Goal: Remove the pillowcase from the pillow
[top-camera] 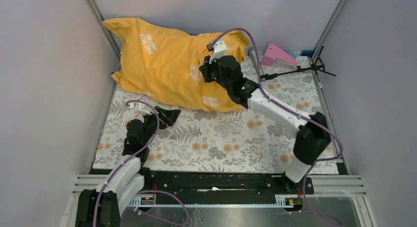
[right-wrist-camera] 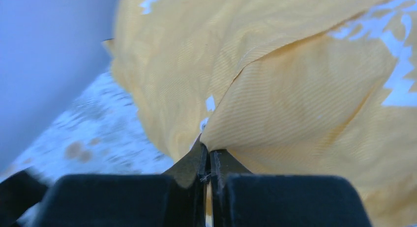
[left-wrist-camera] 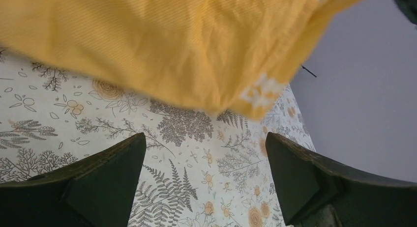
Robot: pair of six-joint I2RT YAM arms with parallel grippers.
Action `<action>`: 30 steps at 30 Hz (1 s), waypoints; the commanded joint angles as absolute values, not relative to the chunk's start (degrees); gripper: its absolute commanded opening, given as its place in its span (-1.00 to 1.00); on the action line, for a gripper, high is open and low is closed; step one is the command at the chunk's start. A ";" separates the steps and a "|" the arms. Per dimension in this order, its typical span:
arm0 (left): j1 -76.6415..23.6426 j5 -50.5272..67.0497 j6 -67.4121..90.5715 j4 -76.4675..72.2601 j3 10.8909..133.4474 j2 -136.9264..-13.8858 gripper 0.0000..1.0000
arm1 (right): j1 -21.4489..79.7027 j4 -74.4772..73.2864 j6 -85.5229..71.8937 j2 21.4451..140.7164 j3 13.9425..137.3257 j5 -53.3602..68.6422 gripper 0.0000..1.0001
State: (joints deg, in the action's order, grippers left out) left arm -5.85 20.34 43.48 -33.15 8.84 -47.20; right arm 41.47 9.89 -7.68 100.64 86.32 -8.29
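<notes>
The yellow-orange pillowcase [top-camera: 167,65] with white lettering hangs lifted above the back left of the table, covering the pillow, which is hidden inside it. My right gripper [top-camera: 206,72] holds up its right part, jaws shut on a pinched fold of the fabric [right-wrist-camera: 275,114]. In the right wrist view the gripper [right-wrist-camera: 209,153] has the cloth pulled up into a ridge. My left gripper [top-camera: 169,116] hovers open and empty over the cloth just in front of the pillowcase's near edge [left-wrist-camera: 206,55]; its fingers [left-wrist-camera: 113,173] stand wide apart.
A floral grey-and-orange table cloth [top-camera: 221,138] covers the table. A pink object [top-camera: 278,55] and a black stand [top-camera: 300,70] lie at the back right. Grey walls close in both sides and the back.
</notes>
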 commanded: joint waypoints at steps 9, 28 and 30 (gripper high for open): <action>-8.73 28.42 40.05 -41.96 8.48 -41.03 0.98 | 43.88 2.67 -20.73 79.90 65.06 -6.27 0.61; -21.80 1.45 31.24 -29.00 15.14 -48.66 0.98 | 48.87 9.39 -36.89 79.43 56.35 -18.43 0.88; -21.80 0.29 31.67 -29.11 14.55 -48.05 0.93 | 50.66 9.22 -37.08 81.11 58.04 -20.44 0.88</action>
